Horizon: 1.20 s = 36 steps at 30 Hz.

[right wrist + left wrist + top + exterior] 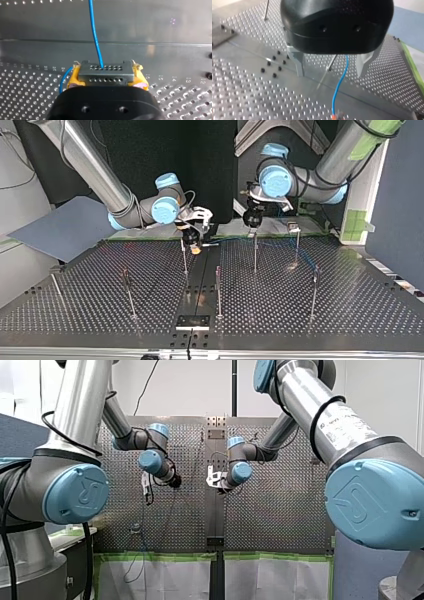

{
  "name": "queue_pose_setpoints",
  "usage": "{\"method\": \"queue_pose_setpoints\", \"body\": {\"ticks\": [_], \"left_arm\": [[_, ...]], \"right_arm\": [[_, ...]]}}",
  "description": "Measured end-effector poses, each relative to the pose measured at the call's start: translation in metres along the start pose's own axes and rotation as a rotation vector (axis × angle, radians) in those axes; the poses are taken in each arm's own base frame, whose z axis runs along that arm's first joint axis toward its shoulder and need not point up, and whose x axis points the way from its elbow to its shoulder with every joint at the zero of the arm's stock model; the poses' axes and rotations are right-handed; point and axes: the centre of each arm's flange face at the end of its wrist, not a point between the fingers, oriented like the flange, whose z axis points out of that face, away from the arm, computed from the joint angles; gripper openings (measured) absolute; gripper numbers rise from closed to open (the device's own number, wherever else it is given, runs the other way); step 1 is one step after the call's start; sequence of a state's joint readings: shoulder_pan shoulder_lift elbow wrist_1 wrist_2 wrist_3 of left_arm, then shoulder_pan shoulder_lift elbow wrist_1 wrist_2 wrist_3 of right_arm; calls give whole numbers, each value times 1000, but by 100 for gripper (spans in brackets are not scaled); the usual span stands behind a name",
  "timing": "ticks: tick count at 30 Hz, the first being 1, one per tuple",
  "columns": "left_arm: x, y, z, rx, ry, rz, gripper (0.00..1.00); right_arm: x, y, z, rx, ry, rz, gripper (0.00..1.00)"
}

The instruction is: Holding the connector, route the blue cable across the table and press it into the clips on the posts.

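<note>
Connector (105,78), clamped between the yellow pads (140,76) of my right gripper (107,74) over the table's (350,310) middle strip; blue cable (339,85) trailing between the open, empty fingers (298,62) of my left gripper (330,73); routing judged partial, posts (131,292) at top view's left not yet cabled.

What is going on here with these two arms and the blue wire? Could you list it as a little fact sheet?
Right gripper: shut on the connector, yellow pads at its sides
Left gripper: open, one metal finger on each side of the blue cable
Blue cable: leaves the connector and runs ahead over the perforated table
Posts: thin rods, upright on the table
Routing progress: partial, posts at top view's left not yet cabled
</note>
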<state>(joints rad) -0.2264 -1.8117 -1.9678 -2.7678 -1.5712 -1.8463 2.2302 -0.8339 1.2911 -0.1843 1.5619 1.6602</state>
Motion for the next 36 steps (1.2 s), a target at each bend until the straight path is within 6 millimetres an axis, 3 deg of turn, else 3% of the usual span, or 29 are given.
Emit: {"method": "queue_pose_setpoints", "body": {"ticks": [5,14,26,36], "left_arm": [[2,-12,2,15,-32,-9,100],[8,-20,28,13,-55,1,100],[40,-18,56,-19,-29,16,100],[37,-21,67,-27,-82,11,100]], "right_arm": [[0,0,0,2,1,1,0],[0,-1,0,5,0,1,0],[0,-1,0,5,1,1,0],[0,0,0,5,1,1,0]]}}
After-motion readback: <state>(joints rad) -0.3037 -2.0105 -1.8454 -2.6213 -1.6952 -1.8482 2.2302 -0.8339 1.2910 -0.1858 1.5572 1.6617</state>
